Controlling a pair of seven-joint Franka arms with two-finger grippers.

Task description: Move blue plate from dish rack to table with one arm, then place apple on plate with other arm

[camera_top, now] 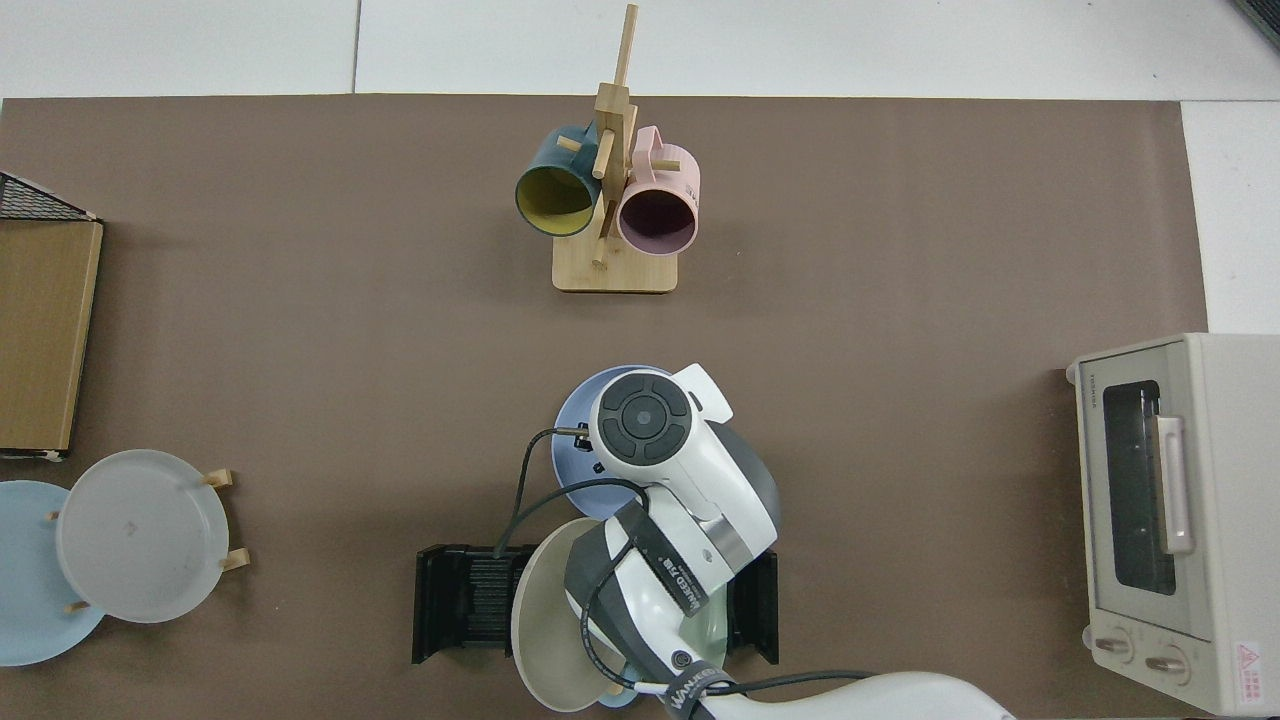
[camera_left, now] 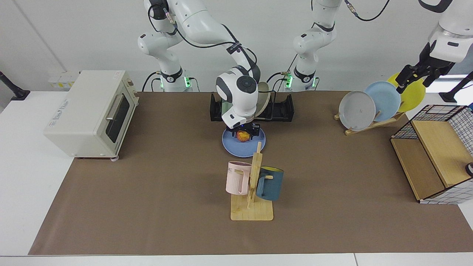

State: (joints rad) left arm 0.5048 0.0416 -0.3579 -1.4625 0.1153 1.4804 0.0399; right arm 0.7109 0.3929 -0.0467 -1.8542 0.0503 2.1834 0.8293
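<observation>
Apple lowered onto the blue plate

The right gripper (camera_left: 242, 133) has released the apple (camera_left: 242, 137) onto the blue plate (camera_left: 236, 147) (flat on the table (camera_left: 147, 184)); the left gripper (camera_left: 406, 79) waits, fingers unclear, by the yellow plate (camera_left: 414, 99).

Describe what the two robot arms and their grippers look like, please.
Both arms are glossy white with rounded joint housings, dark grey bands at some joints, and black cables clipped along the links. Green lights glow at both bases. The right gripper is black under a white wrist with a round dark grey cap. The left gripper is also black below a white, silver-ringed wrist.
</observation>
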